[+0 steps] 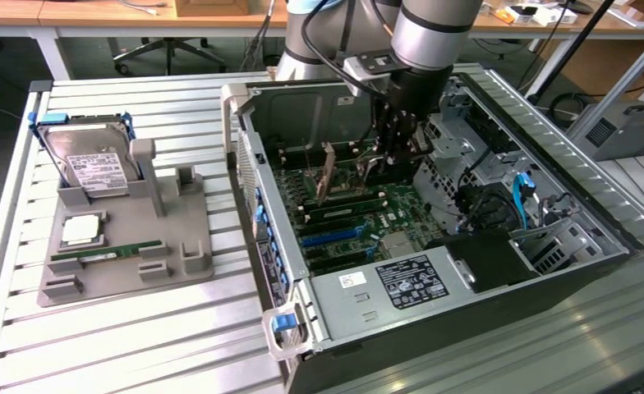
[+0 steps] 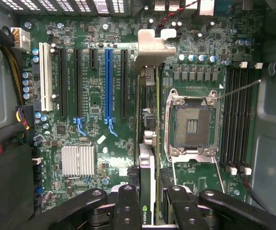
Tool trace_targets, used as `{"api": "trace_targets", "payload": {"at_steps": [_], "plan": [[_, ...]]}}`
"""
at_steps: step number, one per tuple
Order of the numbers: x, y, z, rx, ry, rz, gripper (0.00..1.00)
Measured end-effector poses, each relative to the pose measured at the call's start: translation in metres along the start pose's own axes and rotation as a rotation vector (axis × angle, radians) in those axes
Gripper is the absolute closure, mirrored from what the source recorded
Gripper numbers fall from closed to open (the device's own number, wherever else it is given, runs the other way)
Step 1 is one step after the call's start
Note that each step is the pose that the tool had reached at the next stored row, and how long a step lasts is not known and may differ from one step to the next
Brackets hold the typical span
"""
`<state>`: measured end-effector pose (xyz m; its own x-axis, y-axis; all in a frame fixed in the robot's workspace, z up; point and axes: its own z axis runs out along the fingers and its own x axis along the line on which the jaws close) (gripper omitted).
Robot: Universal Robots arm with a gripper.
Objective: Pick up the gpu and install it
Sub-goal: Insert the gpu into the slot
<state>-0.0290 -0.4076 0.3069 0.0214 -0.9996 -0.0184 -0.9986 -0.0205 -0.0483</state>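
One arm works here, reaching down from the top centre of the exterior view into the open computer case (image 1: pixel 443 205), which lies on its side across the centre and right of the frame. Its gripper (image 1: pixel 393 152) sits deep among the case walls, and its fingers (image 2: pixel 128 211) are closed on the gpu (image 1: pixel 328 176), which stands on edge beneath it. In the exterior view the card shows as a tan-brown slab just to the left of the gripper, slightly tilted, its lower edge close over the motherboard (image 1: pixel 355 222).

In the wrist view the card (image 2: pixel 147 143) is seen edge-on, directly below the pincer, its long axis running from the bottom centre of the frame up to the silvery bracket (image 2: pixel 152 48) at upper centre. That axis lies parallel to the expansion slots; the blue slot (image 2: pixel 109 84) is well to the left of the card, and the nearest black slot (image 2: pixel 124 84) is just beside it on that side. Whether the card's edge is already seated in a slot cannot be told, since the card hides what lies under it. The empty CPU socket (image 2: pixel 193 124) is just to its right.

On the left of the exterior view, a grey holder tray (image 1: pixel 196 267) carries a hard drive (image 1: pixel 92 168) at upper left, a square chip (image 1: pixel 81 231) below it, and a green memory stick (image 1: pixel 108 253) at lower left.
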Motion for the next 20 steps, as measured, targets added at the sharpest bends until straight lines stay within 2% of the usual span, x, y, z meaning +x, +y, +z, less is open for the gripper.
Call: {"api": "trace_targets", "payload": {"at_steps": [20], "plan": [[0.0030,0.0002,0.0036,0.0000,0.0003,0.000,0.73]]}}
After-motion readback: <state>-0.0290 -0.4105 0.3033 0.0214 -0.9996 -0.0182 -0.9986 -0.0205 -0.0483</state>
